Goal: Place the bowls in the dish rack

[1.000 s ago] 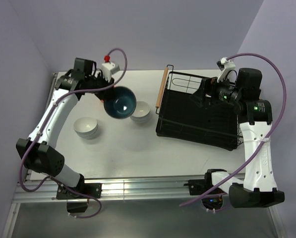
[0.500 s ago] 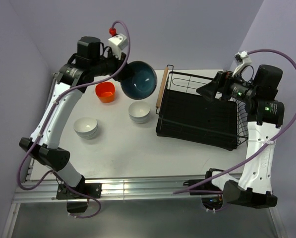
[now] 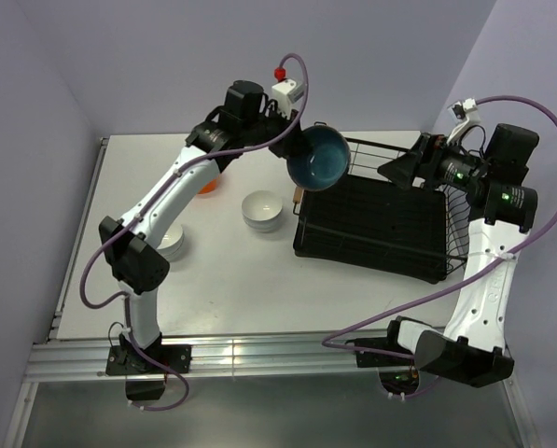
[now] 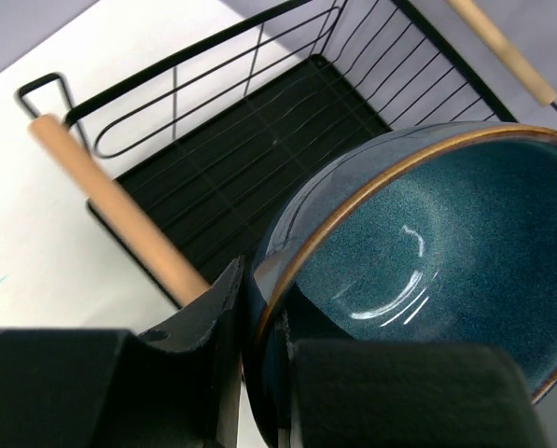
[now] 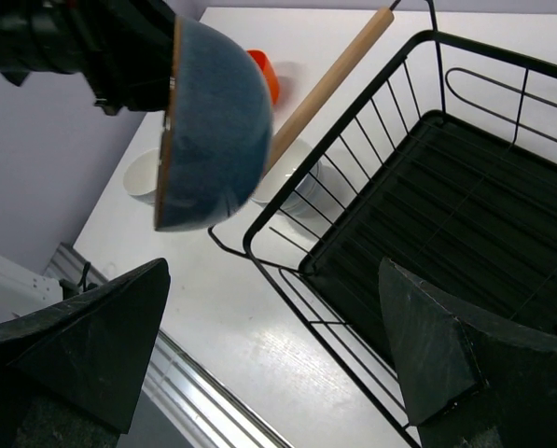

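My left gripper (image 3: 294, 149) (image 4: 259, 322) is shut on the rim of the dark blue bowl (image 3: 317, 157) (image 4: 427, 243) (image 5: 213, 121). It holds the bowl tilted on edge in the air over the left end of the black dish rack (image 3: 371, 219) (image 4: 259, 159) (image 5: 427, 187). No bowl shows inside the rack. A white bowl (image 3: 262, 210) (image 5: 297, 187) sits on the table left of the rack. An orange bowl (image 3: 206, 185) (image 5: 264, 75) and stacked white bowls (image 3: 173, 245) (image 5: 143, 173) are partly hidden by the left arm. My right gripper (image 3: 396, 171) (image 5: 273, 308) hovers open and empty above the rack's far right.
The rack's light wooden handle (image 3: 299, 187) (image 4: 119, 205) (image 5: 329, 84) lies just under the held bowl, with thin upright wires (image 5: 353, 163) along the rack's sides. The far handle (image 4: 502, 51) shows at the other end. Purple walls close in behind and at both sides.
My left arm has swung right and carried the blue bowl from above the table's left half to over the rack's left end. The right gripper drew back a little to the right.
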Action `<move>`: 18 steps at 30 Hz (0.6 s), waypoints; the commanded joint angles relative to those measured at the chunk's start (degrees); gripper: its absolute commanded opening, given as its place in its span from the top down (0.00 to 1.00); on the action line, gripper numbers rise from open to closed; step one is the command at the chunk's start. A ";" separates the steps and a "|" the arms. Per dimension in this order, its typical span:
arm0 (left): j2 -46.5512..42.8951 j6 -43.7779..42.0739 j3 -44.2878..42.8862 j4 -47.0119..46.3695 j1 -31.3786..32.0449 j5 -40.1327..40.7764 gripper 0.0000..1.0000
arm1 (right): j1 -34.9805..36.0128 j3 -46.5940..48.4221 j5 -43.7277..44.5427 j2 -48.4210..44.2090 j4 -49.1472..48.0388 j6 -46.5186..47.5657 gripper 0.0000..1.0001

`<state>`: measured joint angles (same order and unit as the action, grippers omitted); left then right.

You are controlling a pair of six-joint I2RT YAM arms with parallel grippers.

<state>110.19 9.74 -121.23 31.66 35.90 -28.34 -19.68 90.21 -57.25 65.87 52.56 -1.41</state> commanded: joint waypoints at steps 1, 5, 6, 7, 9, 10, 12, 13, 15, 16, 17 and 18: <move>0.36 6.69 -4.89 -14.59 0.75 -4.88 1.00 | -0.71 -0.83 -2.59 0.92 -3.51 -0.08 0.00; 2.22 9.50 -5.16 -18.46 1.63 -5.58 1.00 | -0.71 -1.36 -5.06 2.77 -6.14 -2.01 0.00; 2.83 10.03 -5.42 -19.00 1.98 -5.59 1.00 | -0.62 -1.44 -5.58 3.30 -6.41 -2.28 0.00; 3.71 10.56 -5.94 -19.35 2.15 -5.41 1.00 | -0.71 -1.44 -5.85 4.00 -6.76 -2.80 0.00; 4.94 11.88 -6.65 -20.93 2.51 -5.76 1.00 | -0.71 -1.79 -7.60 4.53 -7.64 -3.51 0.00; 5.38 12.32 -6.83 -21.46 2.68 -5.94 1.00 | -0.71 -1.97 -8.31 4.80 -8.08 -4.12 0.00; 6.52 13.29 -7.26 -22.69 3.38 -5.68 1.00 | -0.62 -3.02 -9.63 4.62 -9.92 -6.23 0.00; 6.87 13.64 -7.44 -23.04 3.65 -5.59 1.00 | -0.71 -3.20 -10.24 4.36 -10.45 -7.02 0.00; 7.58 13.82 -7.88 -24.01 4.53 -5.33 1.00 | -0.80 -3.55 -9.98 4.01 -11.07 -7.20 0.00; 8.36 14.17 -8.14 -24.45 4.79 -5.32 1.00 | -0.71 -3.64 -9.98 3.57 -11.16 -6.86 0.00; 8.72 14.52 -8.32 -24.80 5.05 -5.32 1.00 | -0.71 -3.73 -10.07 3.39 -10.55 -6.24 0.00; 9.59 14.87 -8.76 -25.59 5.41 -5.32 1.00 | -0.71 -3.73 -10.42 3.30 -9.93 -5.54 0.00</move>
<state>120.20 20.45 -124.97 16.16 39.90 -31.22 -19.92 86.67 -65.08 70.96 45.19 -6.79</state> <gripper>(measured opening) 0.183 0.997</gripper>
